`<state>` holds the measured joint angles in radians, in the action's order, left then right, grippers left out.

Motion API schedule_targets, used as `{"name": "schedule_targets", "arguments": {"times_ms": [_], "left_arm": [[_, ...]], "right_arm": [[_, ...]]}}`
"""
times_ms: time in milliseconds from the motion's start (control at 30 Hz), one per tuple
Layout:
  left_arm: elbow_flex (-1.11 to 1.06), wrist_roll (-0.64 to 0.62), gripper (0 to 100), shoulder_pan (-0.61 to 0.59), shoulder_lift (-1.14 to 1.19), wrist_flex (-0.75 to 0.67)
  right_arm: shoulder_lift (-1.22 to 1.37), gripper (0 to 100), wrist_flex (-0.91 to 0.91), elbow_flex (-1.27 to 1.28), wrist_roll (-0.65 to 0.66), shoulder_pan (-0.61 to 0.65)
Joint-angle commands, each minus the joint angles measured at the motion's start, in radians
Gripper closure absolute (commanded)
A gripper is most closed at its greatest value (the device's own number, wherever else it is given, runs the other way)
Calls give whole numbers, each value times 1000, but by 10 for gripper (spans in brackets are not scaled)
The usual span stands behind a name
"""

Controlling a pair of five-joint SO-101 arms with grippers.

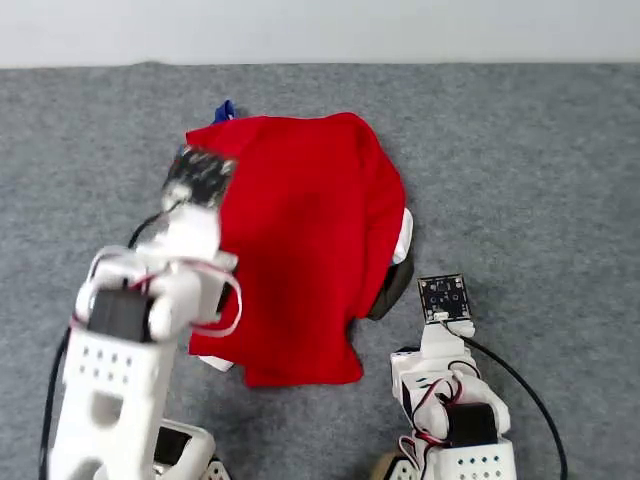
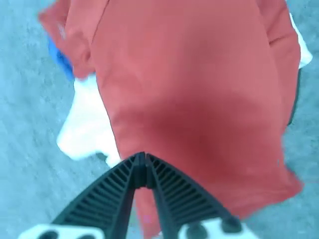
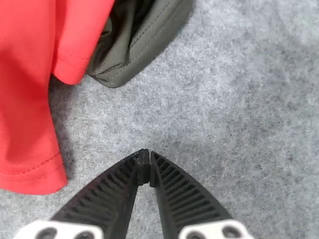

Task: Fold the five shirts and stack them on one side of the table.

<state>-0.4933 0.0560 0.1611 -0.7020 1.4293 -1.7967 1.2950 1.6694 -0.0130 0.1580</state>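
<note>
A red shirt lies spread on top of a pile in the middle of the grey table. Under it peek out a white shirt, a dark shirt and a bit of blue cloth. My left arm hangs over the red shirt's left edge. Its gripper is shut well above the red shirt, beside the white shirt. My right gripper is shut over bare table, close to the red shirt's hem and the dark shirt.
The right arm stands at the front right, just off the pile. Grey table surface stretches wide to the right and along the far side. A pale wall edge runs behind the table.
</note>
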Motion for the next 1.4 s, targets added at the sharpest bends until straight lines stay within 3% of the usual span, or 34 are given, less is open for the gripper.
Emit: {"name": "schedule_targets", "arguments": {"times_ms": [0,100,233,433,567,833,1133,1233,1367], "left_arm": [[157,221,994,-5,150,-41],[228,339,994,-46,259,-86],[314,354,976,-58,390,-92],[401,382,701,-63,540,-26],[424,394,684,-55,617,-20],[426,468,684,-55,796,-37],[438,460,689,-61,1025,-224],[506,428,772,-63,1069,-189],[593,459,982,-63,1102,-100]], "right_arm": [[-10,990,7,14,11,-8],[-10,990,7,14,11,-8],[-10,990,7,14,11,-8],[-10,990,7,14,11,-8],[-10,990,7,14,11,-8],[-10,990,7,14,11,-8],[-10,990,7,14,11,-8],[-10,990,7,14,11,-8],[-10,990,7,14,11,-8]]}}
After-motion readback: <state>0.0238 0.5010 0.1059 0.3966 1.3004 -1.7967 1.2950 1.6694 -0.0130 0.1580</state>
